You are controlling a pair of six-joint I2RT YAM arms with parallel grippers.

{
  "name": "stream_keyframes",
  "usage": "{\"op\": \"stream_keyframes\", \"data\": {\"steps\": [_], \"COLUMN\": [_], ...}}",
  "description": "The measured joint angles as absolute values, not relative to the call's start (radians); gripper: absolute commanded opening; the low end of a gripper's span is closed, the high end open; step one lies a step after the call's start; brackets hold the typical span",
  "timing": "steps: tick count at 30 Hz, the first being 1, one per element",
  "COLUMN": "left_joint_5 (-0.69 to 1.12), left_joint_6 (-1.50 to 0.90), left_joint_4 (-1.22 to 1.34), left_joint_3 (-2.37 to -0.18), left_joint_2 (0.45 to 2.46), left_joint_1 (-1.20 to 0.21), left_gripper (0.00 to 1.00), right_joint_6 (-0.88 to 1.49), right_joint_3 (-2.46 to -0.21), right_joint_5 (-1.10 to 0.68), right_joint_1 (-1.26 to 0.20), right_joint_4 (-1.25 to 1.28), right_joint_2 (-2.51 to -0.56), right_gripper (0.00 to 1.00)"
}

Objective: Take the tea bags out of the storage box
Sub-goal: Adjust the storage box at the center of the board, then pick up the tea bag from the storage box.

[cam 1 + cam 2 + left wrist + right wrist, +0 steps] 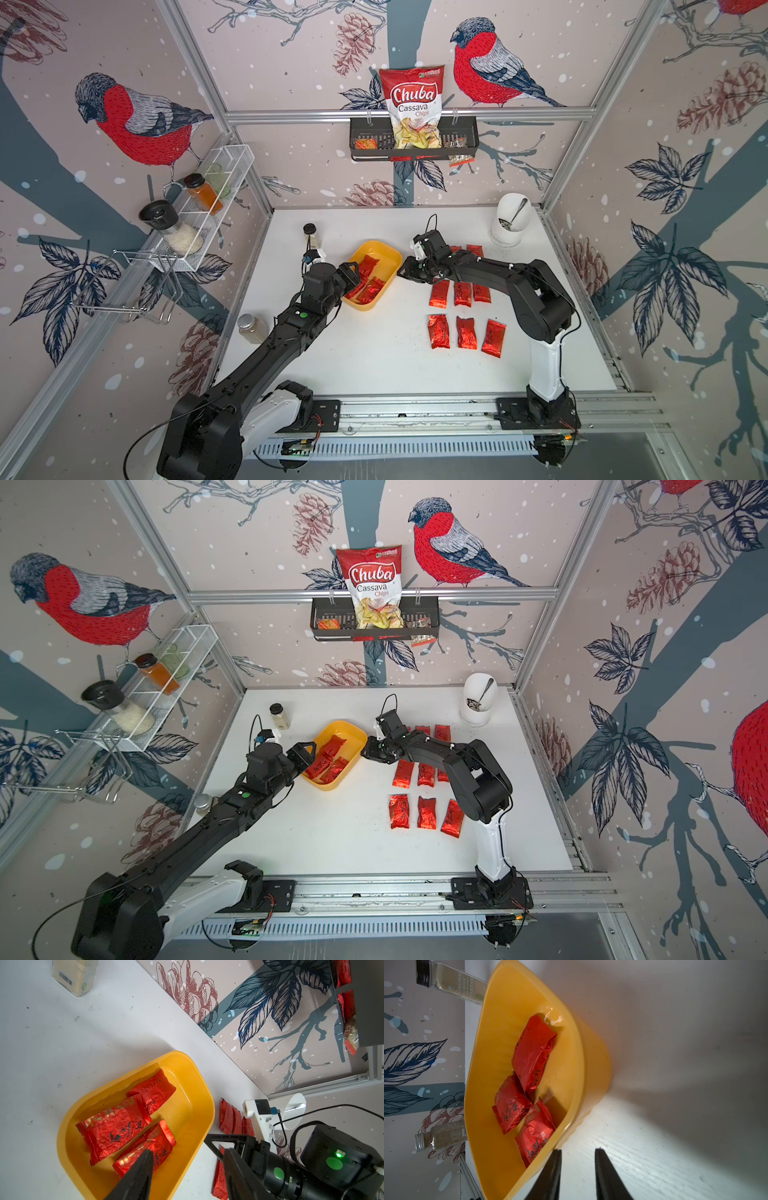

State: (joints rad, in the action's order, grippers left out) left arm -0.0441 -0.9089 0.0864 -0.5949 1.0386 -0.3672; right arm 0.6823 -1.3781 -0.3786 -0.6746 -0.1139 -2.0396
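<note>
Left gripper (187, 1151): jaws apart, holding nothing. You had both fingers well above the storage box (193, 1093), neither inside it. One tip sat over one end of the closest tea bag (162, 1138). It was clear of the foil. Judged as the line-up for a pick, not yet a grasp.

Right gripper (577, 1150): jaws parted, bare table (374, 365) showing between them, nothing gripped. One finger was at the box's rim on the outer side, contact unclear. You were moving this gripper while the other arm lined up.

Three tea bags (116, 1132) lay flat inside the box, just ahead of the left fingertips and overlapping at their ends. Their long axes ran roughly along the box's length. The closest one lay oblique to the line between your left fingers, neither along it nor square to it. A wrist turn may be needed to close across its narrow side.

Laid-out tea bags (466, 332): behind the right gripper, beside and under the right arm (498, 270), in tidy rows. Long axes were near parallel, pointing toward the back wall. That probably kept finished ones apart from the box.
</note>
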Motion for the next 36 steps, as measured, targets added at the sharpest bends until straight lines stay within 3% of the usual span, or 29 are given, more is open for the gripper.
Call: {"op": "stream_keyframes", "data": {"steps": [13,19,26,30,36], "left_joint_5": [0.024,0.025,0.073,0.079,0.077], "left_joint_6": [-0.885,-0.850,-0.747,-0.673,-0.588], "left_joint_4": [0.088,0.059,-0.012,-0.071,-0.147], "left_joint_3": [-0.580,-0.620,-0.805,-0.894,-0.978], "left_joint_2": [1.053,1.123,1.385,1.538,1.684], "left_joint_1": [-0.346,-0.334,-0.318,-0.316,-0.316], "left_gripper": [0.59,0.61,0.56,0.45,0.44], "right_joint_6": [0.682,0.645,0.570,0.521,0.471], "right_joint_3": [-1.797,-1.889,-1.823,-1.715,-1.552], "right_joint_5": [-0.394,-0.393,-0.331,-0.287,-0.239], "right_joint_1": [-0.698,-0.701,-0.698,-0.684,-0.672], "right_joint_4": [-0.219,-0.289,-0.355,-0.369,-0.379], "right_joint_2": [-2.278,-2.294,-2.147,-2.015,-1.834], "right_gripper": [0.35,0.49,0.57,0.58,0.59]}}
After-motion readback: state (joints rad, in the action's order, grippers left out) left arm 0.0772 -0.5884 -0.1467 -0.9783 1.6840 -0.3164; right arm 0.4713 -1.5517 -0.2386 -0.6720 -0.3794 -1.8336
